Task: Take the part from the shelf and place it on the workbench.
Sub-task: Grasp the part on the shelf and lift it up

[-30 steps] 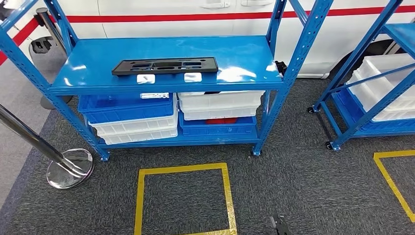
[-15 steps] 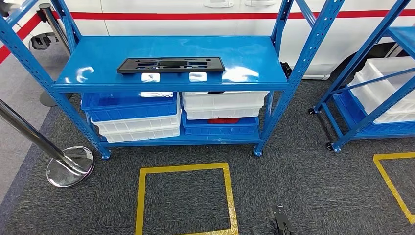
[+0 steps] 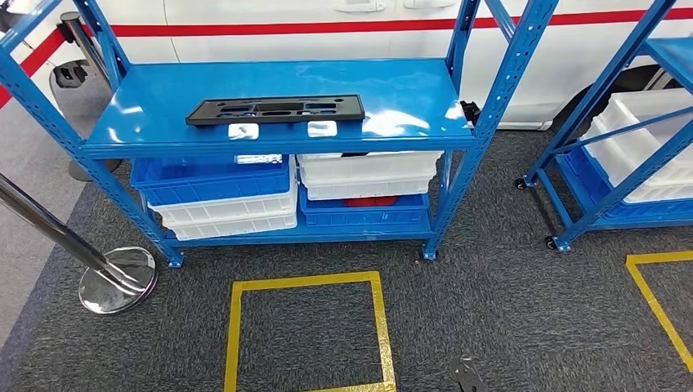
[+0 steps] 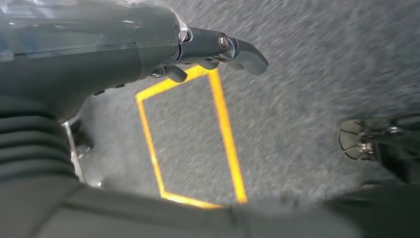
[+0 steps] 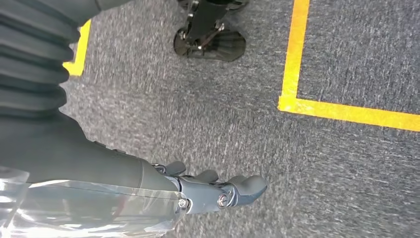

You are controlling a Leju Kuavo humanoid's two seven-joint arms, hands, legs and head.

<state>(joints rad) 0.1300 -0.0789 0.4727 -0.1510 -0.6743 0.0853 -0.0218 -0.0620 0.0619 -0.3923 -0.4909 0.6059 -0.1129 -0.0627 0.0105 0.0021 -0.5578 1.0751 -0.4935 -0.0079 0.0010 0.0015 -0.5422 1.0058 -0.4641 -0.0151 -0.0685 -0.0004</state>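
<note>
A long flat black part (image 3: pixel 275 109) with several cut-outs lies across the top board of the blue shelf (image 3: pixel 409 98), near its front edge. Two small white tags (image 3: pixel 243 131) sit just in front of it. The shelf stands ahead of me, beyond a yellow taped square (image 3: pixel 306 282) on the carpet. My left hand (image 4: pixel 198 49) hangs over the grey carpet, fingers apart and holding nothing. My right hand (image 5: pixel 208 191) also hangs above the carpet, fingers loosely extended and empty. Both hands are far from the part.
Blue and white bins (image 3: pixel 225 196) are stacked under the top board. A chrome stanchion (image 3: pixel 114 282) leans at the left. A second blue rack with white bins (image 3: pixel 629 163) stands at the right. A white vehicle with a red stripe (image 3: pixel 286 28) is behind the shelf.
The whole picture swayed slightly and came back, so the camera moved. The part and the shelf have not moved.
</note>
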